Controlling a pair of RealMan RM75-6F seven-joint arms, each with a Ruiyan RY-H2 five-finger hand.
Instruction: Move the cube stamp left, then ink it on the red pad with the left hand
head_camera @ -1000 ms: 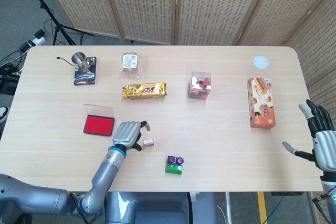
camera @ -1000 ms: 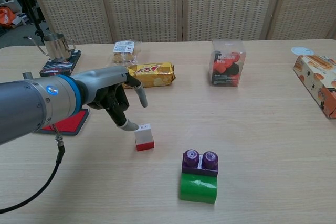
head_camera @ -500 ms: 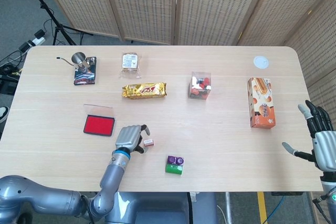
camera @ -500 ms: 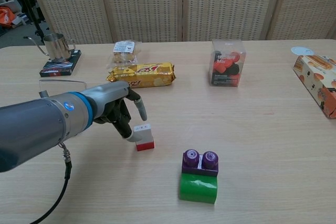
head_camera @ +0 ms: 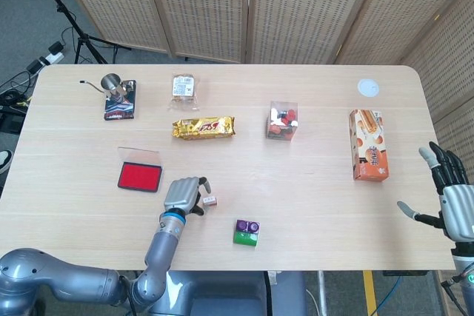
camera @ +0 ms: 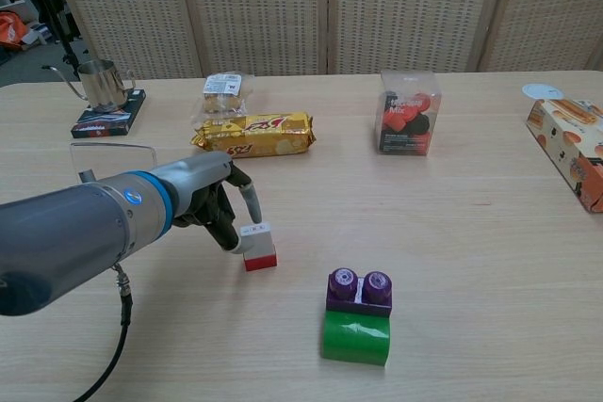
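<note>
One short reach is all that separates my left hand (camera: 209,202) from a proper hold — its fingertips (camera: 247,206) sit against the left face of the cube stamp (camera: 258,246), but I cannot tell whether they pinch it or only touch. The stamp stands upright on its red base, white half on top, directly to the hand's right. Nearer the table's front edge and further right, the green and purple block (camera: 358,321) is close but out of the path. The red pad (head_camera: 140,177) lies to the left and a little further back, bare wood between it and the stamp, so I judge the leftward carry unobstructed. My right hand (head_camera: 453,194) hangs far off past the right edge, fingers spread, holding nothing — the left is plainly nearer.
</note>
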